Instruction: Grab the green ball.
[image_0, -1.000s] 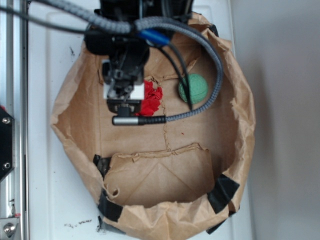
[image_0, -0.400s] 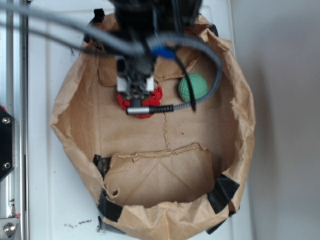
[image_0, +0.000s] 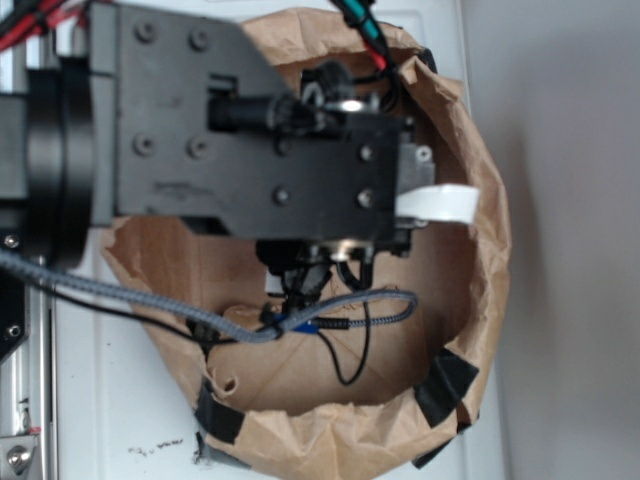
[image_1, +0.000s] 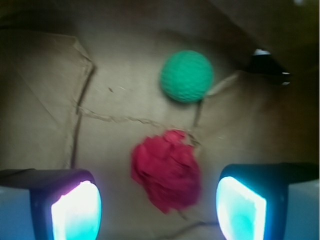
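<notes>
- Small matte mint-green dimpled ball (image_1: 186, 76): even green, fine dotted texture.
- Crumpled red paper flower (image_1: 167, 170): deep crimson.
- Brown kraft-paper bag (image_0: 470, 290): tan, black tape patches at rim.
- Gripper (image_1: 159, 210): black fingers (image_1: 76, 206), pads glowing cyan-white.
- Black arm housing (image_0: 240, 150), grey braided cable (image_0: 150, 298).

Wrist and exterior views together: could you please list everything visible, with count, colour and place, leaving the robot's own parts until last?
green ball: one, mint green, on the bag floor beyond the red paper flower, apart from it.
red paper flower: one, red, crumpled, on the bag floor between the fingers in the wrist view.
paper bag: one, brown, walls rolled down, on the white surface.
black tape: a few patches, black, on the bag's near rim.
white surface: one, white, under the bag.
gripper: one, open, above the flower.
arm: one, black, covering part of the bag in the exterior view.
</notes>
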